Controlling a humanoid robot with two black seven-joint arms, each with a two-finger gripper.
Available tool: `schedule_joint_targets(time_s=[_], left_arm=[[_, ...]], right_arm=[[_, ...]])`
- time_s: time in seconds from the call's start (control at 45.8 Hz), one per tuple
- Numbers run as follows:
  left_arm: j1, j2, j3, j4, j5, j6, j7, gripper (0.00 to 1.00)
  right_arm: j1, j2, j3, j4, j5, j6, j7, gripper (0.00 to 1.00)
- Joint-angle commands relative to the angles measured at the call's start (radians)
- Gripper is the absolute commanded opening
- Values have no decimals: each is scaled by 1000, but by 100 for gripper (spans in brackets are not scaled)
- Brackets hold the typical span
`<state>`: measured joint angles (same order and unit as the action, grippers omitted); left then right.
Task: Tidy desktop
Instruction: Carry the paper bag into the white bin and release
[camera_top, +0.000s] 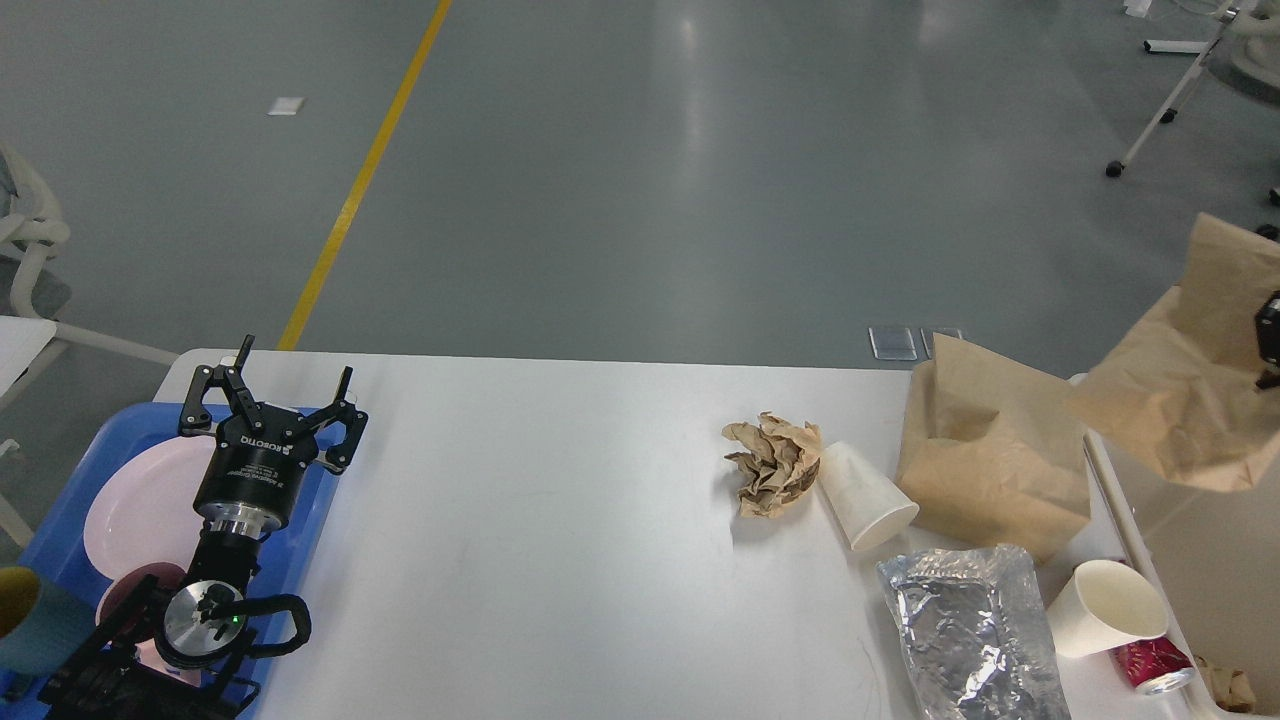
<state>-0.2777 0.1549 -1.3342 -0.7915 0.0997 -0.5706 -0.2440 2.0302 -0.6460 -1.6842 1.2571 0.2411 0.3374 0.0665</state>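
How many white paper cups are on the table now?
2. One paper cup lies on its side beside the crumpled paper ball; another lies tilted near the red can. Others may be hidden.

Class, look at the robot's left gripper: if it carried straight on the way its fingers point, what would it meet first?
The left gripper points away from the robot over the far-left corner of the desktop. Nothing shows in that line; it seems free up to the table's edge, though depth is uncertain.

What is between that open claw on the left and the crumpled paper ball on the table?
Nothing visible: only bare desktop lies between the left gripper and the crumpled paper ball. The fallen white cup lies on the ball's far side.
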Motion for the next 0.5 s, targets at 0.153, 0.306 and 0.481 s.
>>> schedule_joint_targets(time_s=[0.153,0.306,0.481], left_arm=[[0,0,0,0,0,0,0,96],[0,0,0,0,0,0,2,96],[0,0,0,0,0,0,2,96]], right_arm=[[-394,-125,165,-172,15,-357,-2,0],[-692,-127,351,-359,27,-394,-28,0],[-1008,-48,546,-685,44,-394,-31,0]])
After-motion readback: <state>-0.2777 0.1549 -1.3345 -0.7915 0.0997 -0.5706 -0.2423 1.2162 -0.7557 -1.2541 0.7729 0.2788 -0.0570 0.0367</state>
